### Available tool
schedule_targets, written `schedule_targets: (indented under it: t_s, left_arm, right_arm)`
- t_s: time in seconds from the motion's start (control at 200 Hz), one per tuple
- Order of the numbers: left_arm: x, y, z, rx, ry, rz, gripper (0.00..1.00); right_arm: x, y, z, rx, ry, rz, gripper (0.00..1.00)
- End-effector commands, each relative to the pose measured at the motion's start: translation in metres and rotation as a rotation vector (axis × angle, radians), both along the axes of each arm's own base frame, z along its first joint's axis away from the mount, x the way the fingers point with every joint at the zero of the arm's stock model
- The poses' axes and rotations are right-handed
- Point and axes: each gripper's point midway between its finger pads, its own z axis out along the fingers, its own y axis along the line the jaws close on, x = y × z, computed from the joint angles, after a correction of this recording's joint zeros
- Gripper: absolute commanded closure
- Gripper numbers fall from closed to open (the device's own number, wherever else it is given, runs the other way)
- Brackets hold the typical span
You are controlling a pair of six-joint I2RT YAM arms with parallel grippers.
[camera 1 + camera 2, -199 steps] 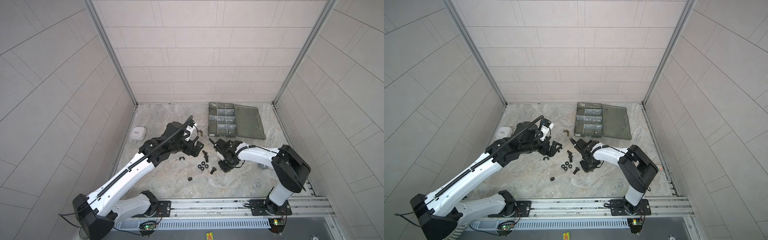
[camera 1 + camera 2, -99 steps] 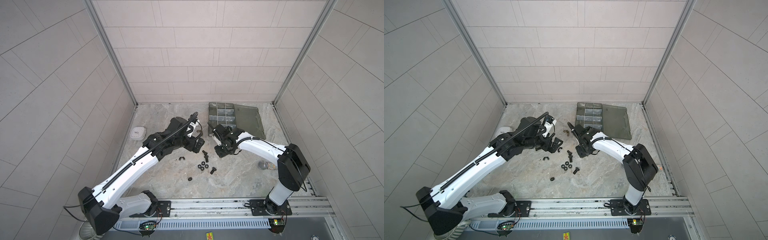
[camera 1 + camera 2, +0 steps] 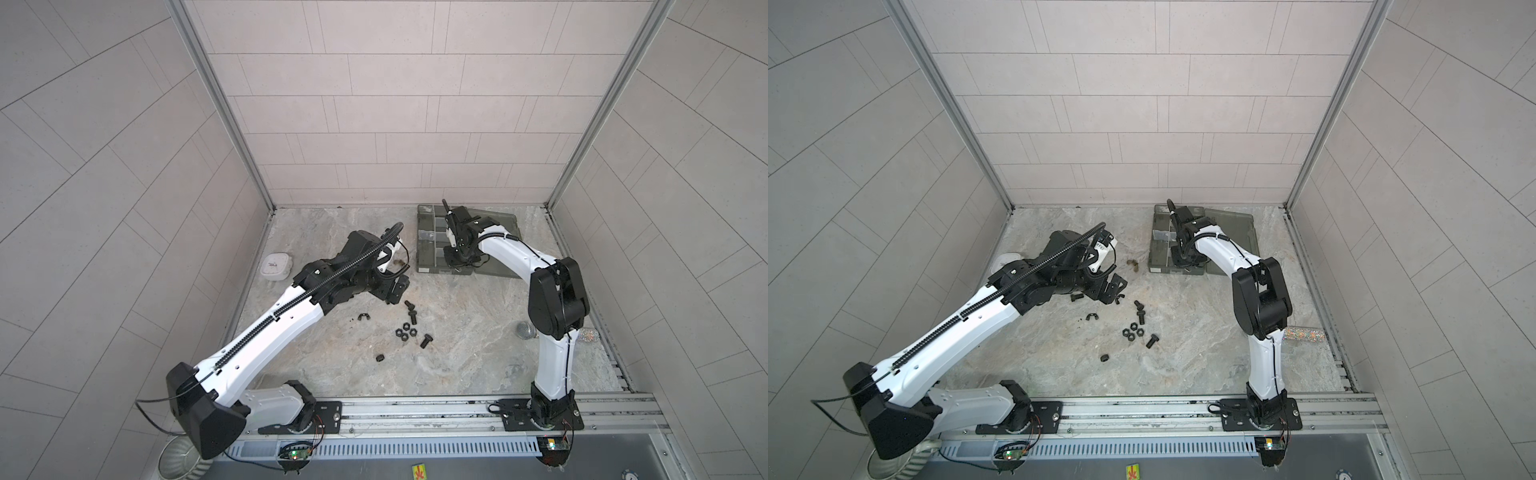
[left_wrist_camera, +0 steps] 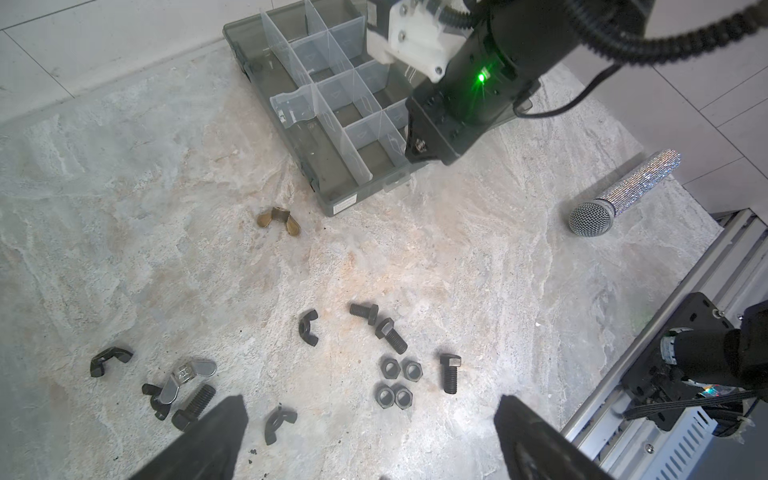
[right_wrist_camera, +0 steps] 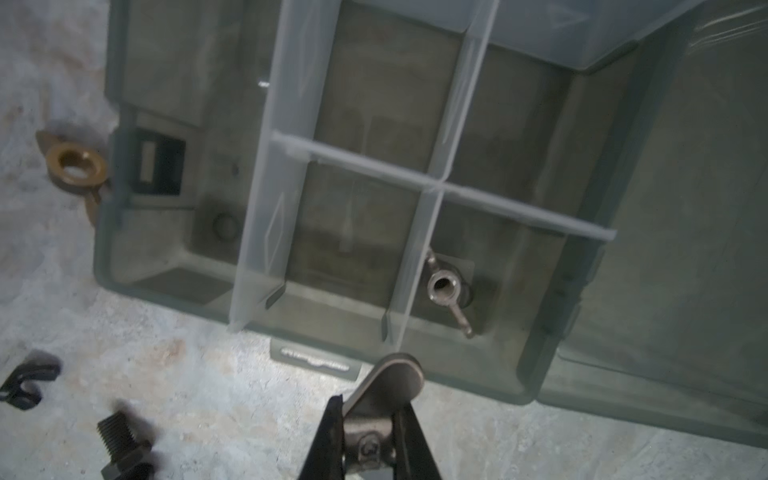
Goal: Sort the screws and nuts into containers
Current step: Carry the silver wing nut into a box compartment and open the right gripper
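Presently, the left claw (image 4: 368,424) hangs released above the table (image 4: 457,257), where most screws (image 4: 450,372) and nuts (image 4: 400,382) lie unsorted, while the right claw (image 5: 371,432) is clenched on a silver wing nut (image 5: 390,378) at the edge of the containers (image 5: 457,374), one of which already holds a second wing nut (image 5: 446,289).

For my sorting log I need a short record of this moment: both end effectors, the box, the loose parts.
left end effector: open, empty, above the table
right end effector: shut on silver wing nut, at the organizer box
box contents seen: second wing nut, in the compartment beside the lid
on table: screws, four hex nuts, black wing nuts, brass wing nut near the box
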Motion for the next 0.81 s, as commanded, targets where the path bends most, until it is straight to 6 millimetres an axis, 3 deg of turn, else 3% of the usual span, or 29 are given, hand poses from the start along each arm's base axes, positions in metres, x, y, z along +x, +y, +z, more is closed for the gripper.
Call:
schedule_targets:
  t_s: [0.0,0.245,0.34,0.405,0.685,0.801]
  left_arm:
    - [0.007,0.001,0.009,-0.008,-0.012,0.020,0.00]
    - [0.015,0.003,0.006,-0.003,0.007,0.032,0.00]
    - [0.018,0.003,0.006,-0.008,0.017,0.032,0.00]
    - [0.020,0.002,0.005,-0.004,0.023,0.030,0.00]
    - [0.023,0.004,0.005,-0.012,0.030,0.038,0.00]
    - [0.022,0.005,0.008,-0.021,0.024,0.039,0.00]
  right_arm:
    - [0.012,-0.006,0.000,0.017,0.014,-0.034,0.92]
    - [0.033,-0.023,-0.024,0.025,0.046,-0.093,0.90]
    - [0.035,-0.028,-0.028,0.022,0.052,-0.107,0.78]
    - [0.036,-0.030,-0.024,0.015,0.040,-0.107,0.72]
    - [0.027,-0.034,-0.010,0.004,0.021,-0.103,0.71]
    - [0.022,-0.035,0.007,-0.011,-0.012,-0.094,0.70]
